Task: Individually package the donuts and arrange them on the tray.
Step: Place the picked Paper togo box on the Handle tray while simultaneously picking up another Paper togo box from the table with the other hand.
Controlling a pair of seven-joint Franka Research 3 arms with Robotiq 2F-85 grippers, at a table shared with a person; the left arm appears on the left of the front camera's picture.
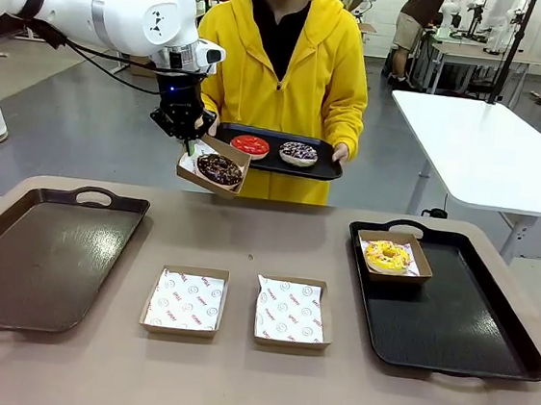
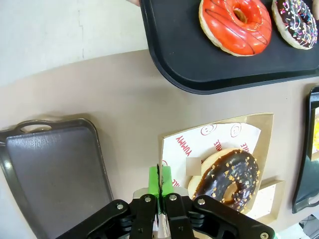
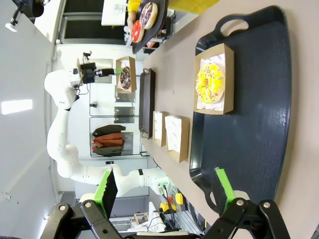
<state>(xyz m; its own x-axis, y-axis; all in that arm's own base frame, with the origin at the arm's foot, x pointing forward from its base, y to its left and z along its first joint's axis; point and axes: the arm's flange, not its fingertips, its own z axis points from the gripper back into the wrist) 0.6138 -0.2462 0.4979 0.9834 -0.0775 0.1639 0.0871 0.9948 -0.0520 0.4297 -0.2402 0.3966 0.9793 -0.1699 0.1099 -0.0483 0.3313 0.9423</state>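
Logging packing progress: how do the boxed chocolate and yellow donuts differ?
The chocolate donut's box hangs tilted in the air, pinched by the left hand; the yellow donut's box lies flat on the right tray. The chocolate donut is dark with pale bits, the yellow donut bright. Both boxes are brown, paper-lined.

Left end effector (image 1: 190, 145) grips donut box (image 1: 201, 180).

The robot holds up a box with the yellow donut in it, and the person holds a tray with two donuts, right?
Not quite. The box that the left gripper holds up has the chocolate donut in it. The yellow donut sits in another box on the black tray on the table, as the front view shows. The person does hold a serving tray with two donuts.
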